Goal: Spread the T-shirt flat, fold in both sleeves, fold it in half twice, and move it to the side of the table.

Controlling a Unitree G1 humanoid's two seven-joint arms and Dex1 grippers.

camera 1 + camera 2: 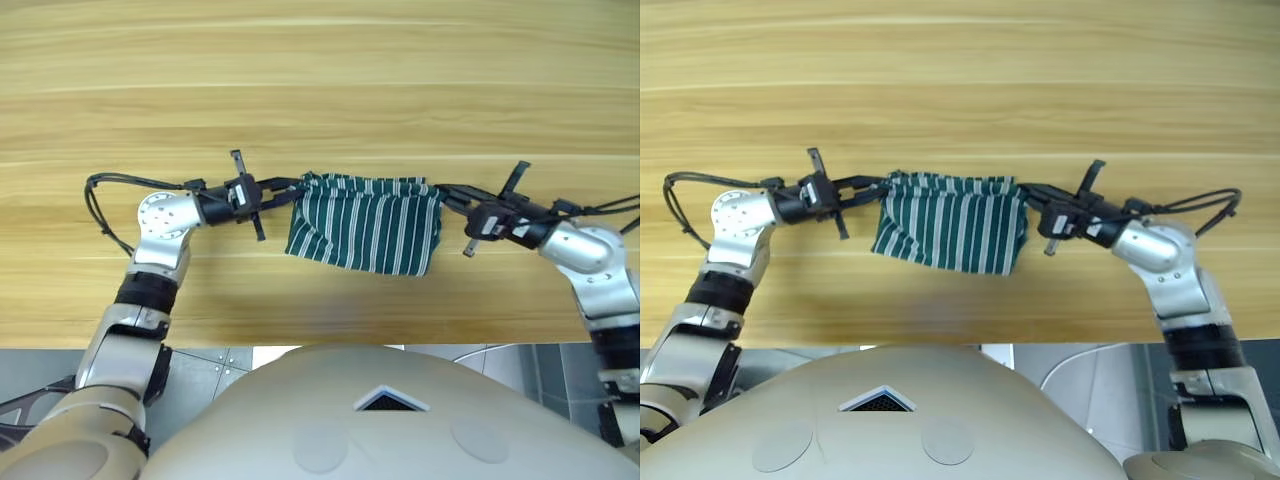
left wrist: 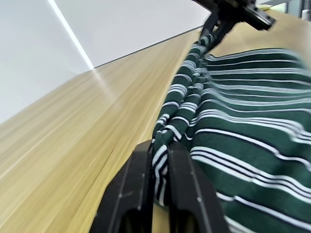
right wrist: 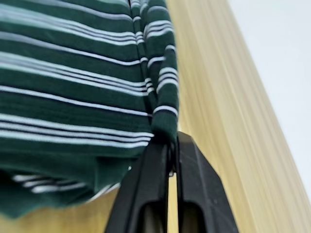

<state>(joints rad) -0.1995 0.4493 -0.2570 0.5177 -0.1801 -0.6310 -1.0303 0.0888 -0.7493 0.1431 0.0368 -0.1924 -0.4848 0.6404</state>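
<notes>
The green T-shirt [image 1: 365,225] with thin white stripes is strung up between the two sets of jaws, folded down to a smallish rectangle. The left jaws are pinched tight on the bunched-up top corner at that end. In the left wrist view both black fingers [image 2: 141,184] are squeezed right against the cloth with only fabric between them. The right jaws are clamped the same way on the opposite top corner, fingers [image 3: 146,189] nearly together with the hem caught in the slot. The top edge runs pretty taut from one set of jaws straight across to the other. The rest of the shirt droops from that line toward the robot, over the wooden counter [image 1: 320,80]. Can't tell whether the lower edge touches the counter or hangs just above it.
</notes>
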